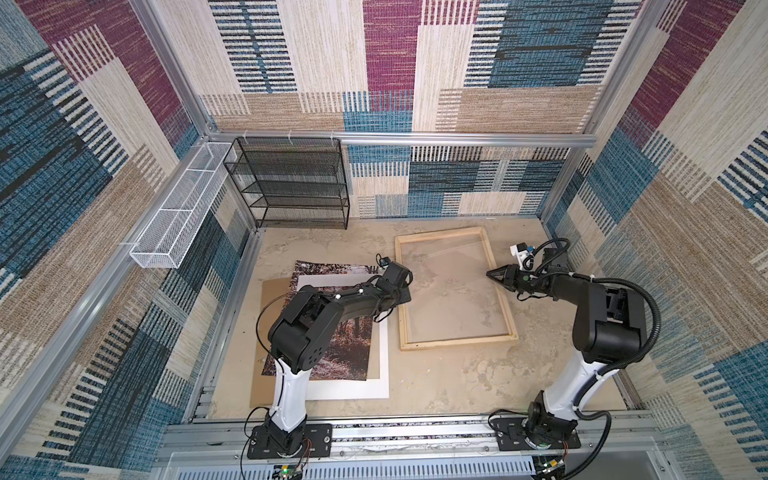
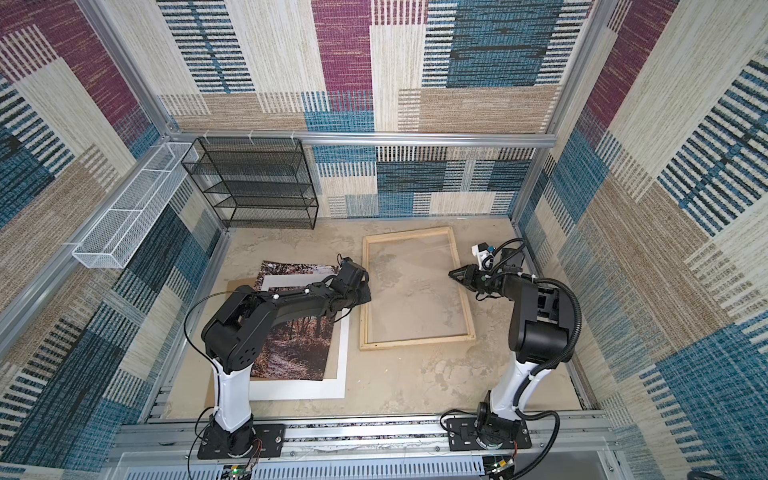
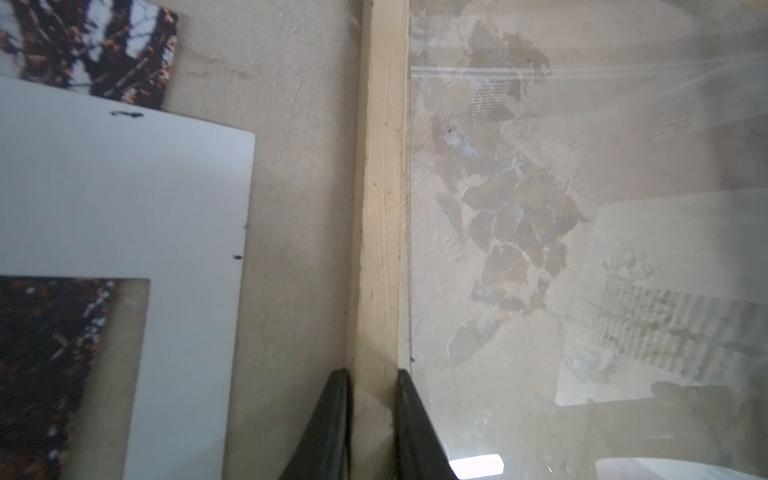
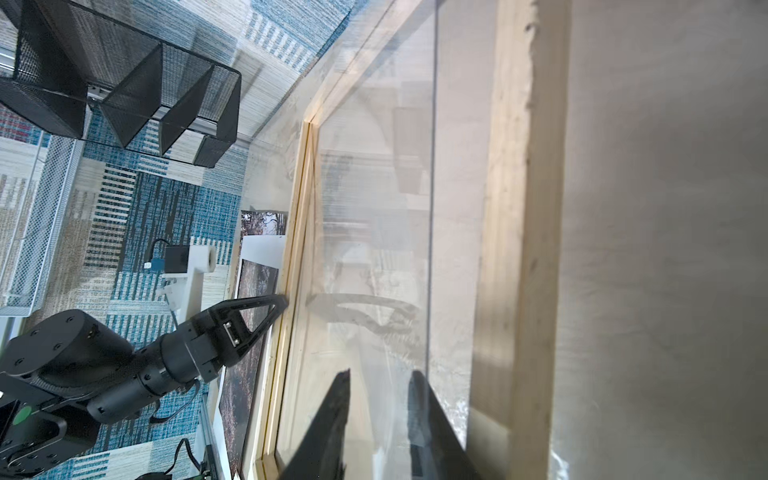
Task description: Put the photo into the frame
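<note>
The frame (image 1: 457, 343) (image 2: 415, 343), pale wood strips around a clear pane, lies tilted, its right side raised, on the table right of centre. My left gripper (image 1: 402, 297) (image 2: 366, 296) (image 3: 372, 374) is shut on the frame's left strip (image 3: 382, 187), one jaw on each side of the wood. My right gripper (image 1: 489, 274) (image 2: 451, 274) (image 4: 380, 374) hovers open over the pane just inside the right strip (image 4: 523, 249), holding nothing. The photo (image 1: 340, 357) (image 2: 291, 353) (image 3: 83, 45) (image 4: 257, 282), an autumn forest print, lies left of the frame, partly under my left arm.
A white mat (image 1: 353, 390) (image 2: 299, 390) (image 3: 124, 199) lies over the photo, on a brown backing board (image 1: 272, 299) (image 2: 232, 284). A black mesh shelf (image 1: 291, 183) stands at the back wall. A white wire basket (image 1: 178, 208) hangs on the left wall.
</note>
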Motion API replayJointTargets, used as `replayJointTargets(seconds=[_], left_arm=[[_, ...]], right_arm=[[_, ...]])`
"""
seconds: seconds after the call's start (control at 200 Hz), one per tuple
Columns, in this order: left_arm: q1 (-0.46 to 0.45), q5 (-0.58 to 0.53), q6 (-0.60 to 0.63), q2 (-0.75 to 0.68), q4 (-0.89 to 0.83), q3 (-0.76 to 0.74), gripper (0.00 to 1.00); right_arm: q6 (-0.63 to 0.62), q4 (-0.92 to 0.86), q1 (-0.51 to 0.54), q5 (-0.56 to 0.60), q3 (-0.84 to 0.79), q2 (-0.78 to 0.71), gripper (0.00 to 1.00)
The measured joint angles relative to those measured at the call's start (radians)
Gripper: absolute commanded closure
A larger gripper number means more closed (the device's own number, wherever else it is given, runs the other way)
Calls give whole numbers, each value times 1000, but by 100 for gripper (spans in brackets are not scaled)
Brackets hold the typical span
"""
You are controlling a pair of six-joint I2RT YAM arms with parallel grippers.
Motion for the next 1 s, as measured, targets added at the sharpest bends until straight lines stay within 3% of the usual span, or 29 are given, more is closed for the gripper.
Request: replayJointTargets(seconds=[0.155, 0.3, 0.411, 0.756, 0.997], left_arm=[[0, 1, -5, 2, -1, 5, 98], [1, 6, -1, 10, -5, 20, 94], [2, 21, 7, 13, -5, 25, 87], [0, 33, 26, -23, -66, 11, 62], [-3, 56, 37, -39, -90, 5, 57]], right_arm=[[8, 12, 17, -3, -19, -10, 75], [12, 13, 23, -2, -19, -19, 92], [24, 12, 24, -4, -19, -35, 100], [79, 7, 26, -25, -20, -134, 100], [128, 56, 30, -26, -34, -181, 100]])
